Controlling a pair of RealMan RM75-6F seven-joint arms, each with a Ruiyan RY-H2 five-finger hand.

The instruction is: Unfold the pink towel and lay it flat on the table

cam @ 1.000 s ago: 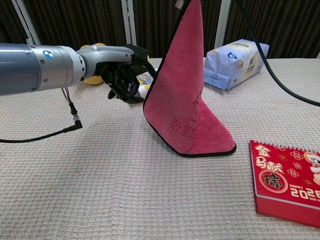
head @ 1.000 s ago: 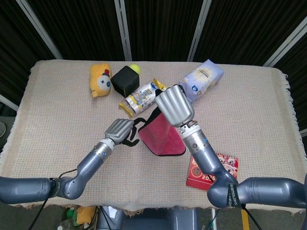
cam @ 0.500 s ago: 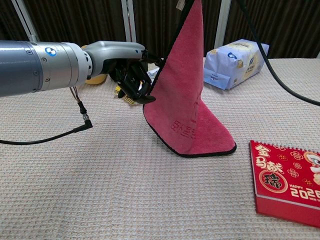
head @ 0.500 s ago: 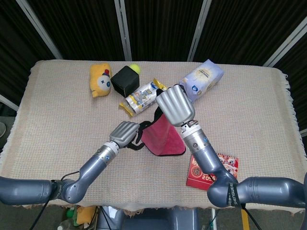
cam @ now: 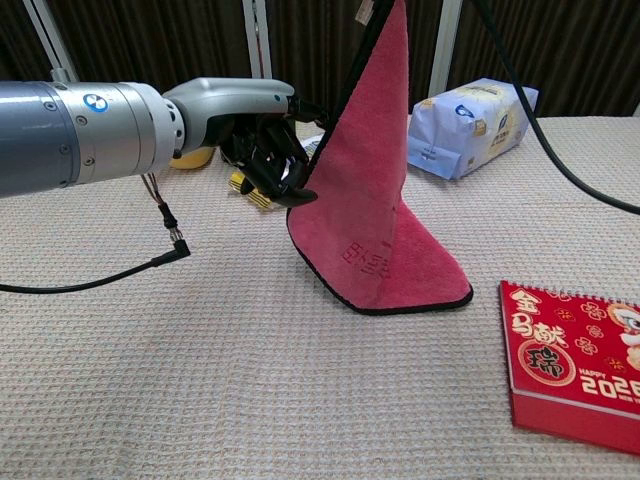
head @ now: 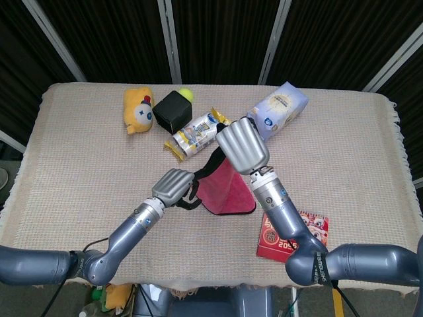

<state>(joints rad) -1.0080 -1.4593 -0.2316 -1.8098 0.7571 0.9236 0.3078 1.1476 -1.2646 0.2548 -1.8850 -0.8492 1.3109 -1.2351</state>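
Pink terry towel with dark edging (cam: 375,200) hangs as a tall cone from the right hand (head: 242,146), its lower corner spread on the beige woven tablecloth (head: 79,172) below that hand. Compared with half a second ago, the left hand (cam: 268,150) is in nearly the same spot at the towel's near edge; a second ago that hand was apart from the cloth altogether. Now the left hand's dark fingers (cam: 285,172) are curled onto the towel's left hem, pinching it. The right hand holds the top corner up high; in the head view only the back of it shows, fingers close together pointing away, and the grip itself sits out of sight above the chest view. Beyond the left hand lie a crinkled snack packet (head: 192,134), a black cube (head: 173,111) and a yellow plush toy (head: 137,109). Beyond the right hand rests a white and blue bag (cam: 470,125); under its forearm, a red calendar (cam: 575,362).
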